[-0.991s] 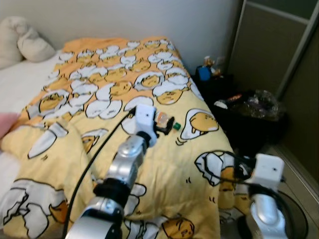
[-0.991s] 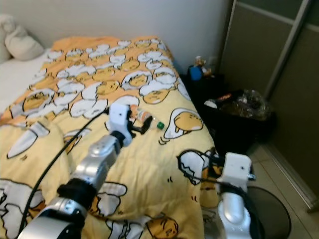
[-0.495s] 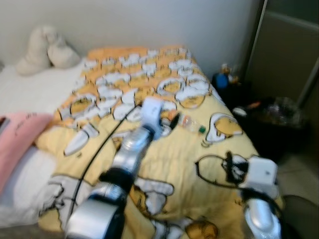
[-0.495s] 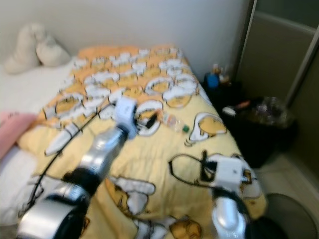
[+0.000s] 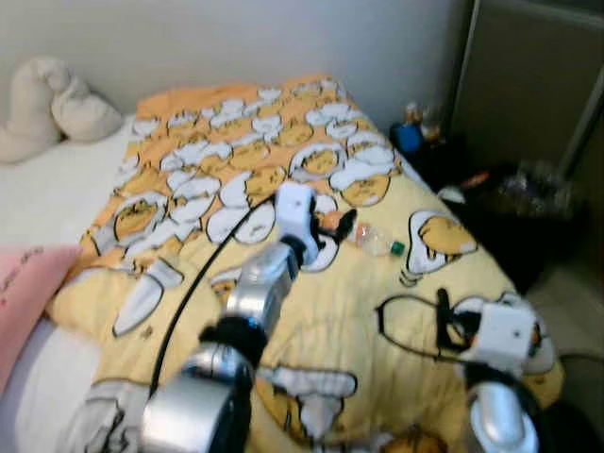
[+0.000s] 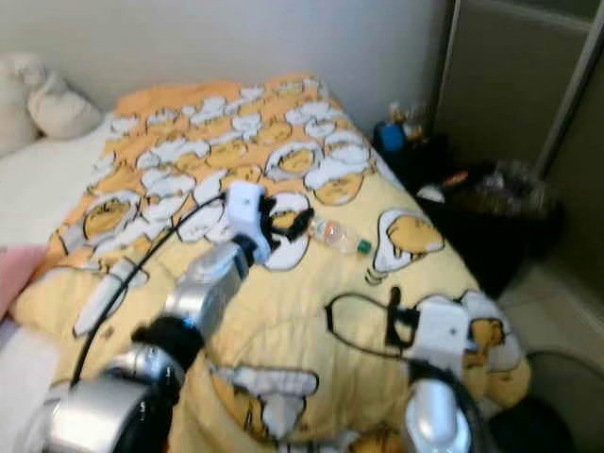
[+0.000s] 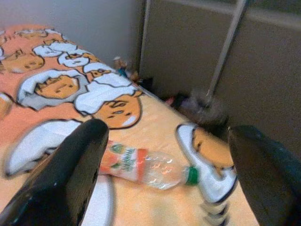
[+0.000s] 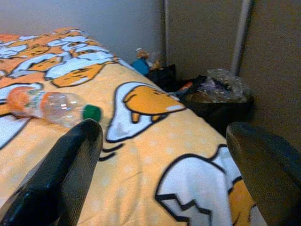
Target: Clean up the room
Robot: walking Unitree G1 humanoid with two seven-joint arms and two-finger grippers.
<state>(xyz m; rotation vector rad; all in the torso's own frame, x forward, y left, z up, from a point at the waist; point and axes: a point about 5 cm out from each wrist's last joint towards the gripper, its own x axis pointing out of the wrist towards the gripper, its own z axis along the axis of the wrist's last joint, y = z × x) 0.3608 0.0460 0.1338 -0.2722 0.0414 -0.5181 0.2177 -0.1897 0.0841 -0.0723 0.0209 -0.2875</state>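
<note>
Closing on the bottle (image 7: 146, 167) lying on the bed (image 5: 311, 311), the left end effector (image 5: 338, 226), fingers wide, should straddle its middle before clamping; right end effector (image 8: 164, 155) hangs open.

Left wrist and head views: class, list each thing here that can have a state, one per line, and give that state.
Plastic bottle: lying on its side on the blanket, green cap on, looks empty.
Left gripper: open, fingers short of the bottle, not touching it.
Right gripper: open, above the blanket, holding nothing.
Blanket: spread over the bed, rumpled.
Black bin: open, full of rubbish.
</note>
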